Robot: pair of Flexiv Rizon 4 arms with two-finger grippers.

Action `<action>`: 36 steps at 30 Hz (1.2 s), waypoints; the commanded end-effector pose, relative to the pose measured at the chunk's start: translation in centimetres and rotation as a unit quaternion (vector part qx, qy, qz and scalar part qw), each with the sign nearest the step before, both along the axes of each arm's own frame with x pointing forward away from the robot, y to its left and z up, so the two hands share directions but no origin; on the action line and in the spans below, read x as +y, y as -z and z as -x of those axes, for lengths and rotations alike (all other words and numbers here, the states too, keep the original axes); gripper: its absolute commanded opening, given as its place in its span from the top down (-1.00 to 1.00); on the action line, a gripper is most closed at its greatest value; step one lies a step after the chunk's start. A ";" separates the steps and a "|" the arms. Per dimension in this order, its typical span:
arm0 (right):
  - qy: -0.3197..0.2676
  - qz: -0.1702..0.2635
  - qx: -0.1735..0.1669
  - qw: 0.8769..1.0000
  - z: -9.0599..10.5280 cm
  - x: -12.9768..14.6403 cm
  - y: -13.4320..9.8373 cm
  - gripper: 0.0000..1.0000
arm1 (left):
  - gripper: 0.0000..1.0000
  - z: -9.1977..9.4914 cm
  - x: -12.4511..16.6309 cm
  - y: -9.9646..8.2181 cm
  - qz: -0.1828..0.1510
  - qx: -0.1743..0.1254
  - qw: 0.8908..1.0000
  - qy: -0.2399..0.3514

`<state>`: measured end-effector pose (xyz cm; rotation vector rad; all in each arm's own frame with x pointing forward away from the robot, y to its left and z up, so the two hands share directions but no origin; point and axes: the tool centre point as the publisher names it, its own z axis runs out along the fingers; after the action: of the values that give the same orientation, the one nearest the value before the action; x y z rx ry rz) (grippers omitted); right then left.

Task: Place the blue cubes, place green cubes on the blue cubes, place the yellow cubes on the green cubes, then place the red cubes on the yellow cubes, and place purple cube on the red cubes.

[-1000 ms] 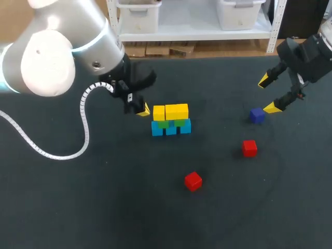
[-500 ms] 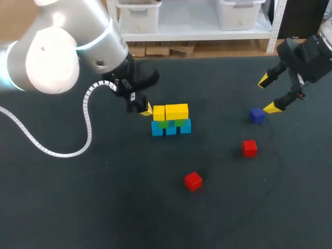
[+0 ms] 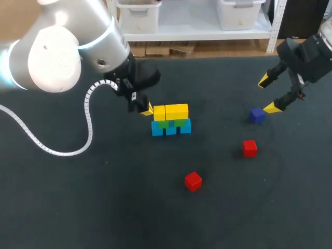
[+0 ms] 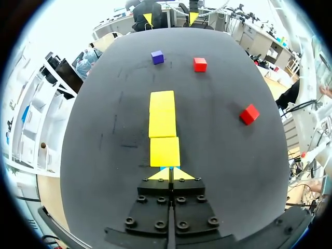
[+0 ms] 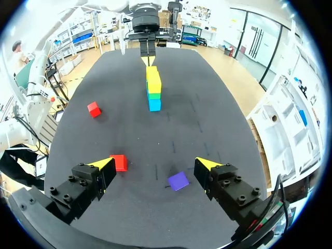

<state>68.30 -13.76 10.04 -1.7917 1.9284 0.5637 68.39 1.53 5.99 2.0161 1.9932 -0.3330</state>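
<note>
A stack stands mid-table: a row of blue cubes (image 3: 171,128), green cubes (image 3: 164,124) on them, yellow cubes (image 3: 171,111) on top. My left gripper (image 3: 147,109) is shut and empty, its tips against the left end of the yellow row (image 4: 164,127). My right gripper (image 3: 269,94) hangs open and empty over the table's right side, just above the purple cube (image 3: 256,114), which lies ahead of its fingers (image 5: 179,181). One red cube (image 3: 249,148) lies near it, another red cube (image 3: 193,181) nearer the front.
Black table cloth all around. In the right wrist view the near red cube (image 5: 119,162) sits by one fingertip, the other red cube (image 5: 94,109) farther off, and the stack (image 5: 153,88) beyond with my left gripper (image 5: 148,58) behind it.
My left gripper has slid a little to the right, up to the end of the yellow row. The cubes and the right arm have not moved.
</note>
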 end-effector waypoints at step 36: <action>0.000 -0.001 -0.001 1.000 0.0 0.0 0.0 -1.00 | 1.00 -0.5 -0.2 0.0 -0.007 -0.003 1.000 -0.001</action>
<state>68.30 -13.76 10.04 -1.7917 1.9284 0.5637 68.86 1.35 6.03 2.0194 1.9977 -0.3150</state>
